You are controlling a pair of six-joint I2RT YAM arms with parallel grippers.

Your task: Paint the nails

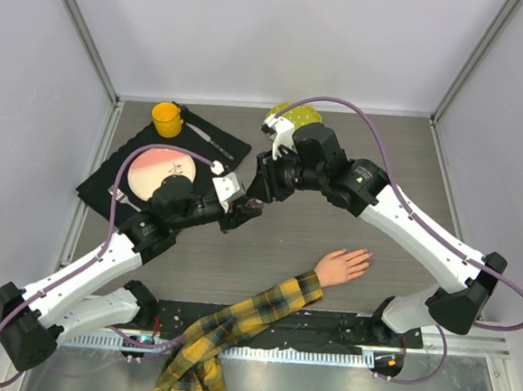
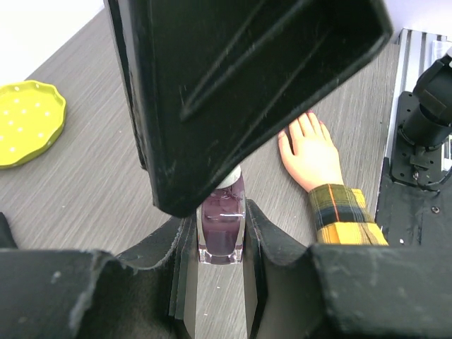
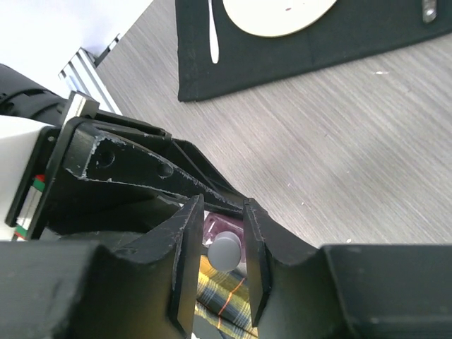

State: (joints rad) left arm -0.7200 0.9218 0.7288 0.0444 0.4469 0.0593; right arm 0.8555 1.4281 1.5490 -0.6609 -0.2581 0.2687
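A small glass bottle of dark purple polish is clamped upright between my left gripper's fingers above the table. My right gripper reaches in from above and its jaws open around the bottle's pale round cap. In the top view the two grippers meet at mid-table, the left just below the right. The mannequin hand lies flat, palm down, with a yellow-and-black plaid sleeve, apart from both grippers. Its tiny nails show at the fingertips in the left wrist view.
A black mat at the back left holds a pink plate, cutlery and a yellow cup. A yellow-green plate sits at the back centre. A black rail runs along the near edge.
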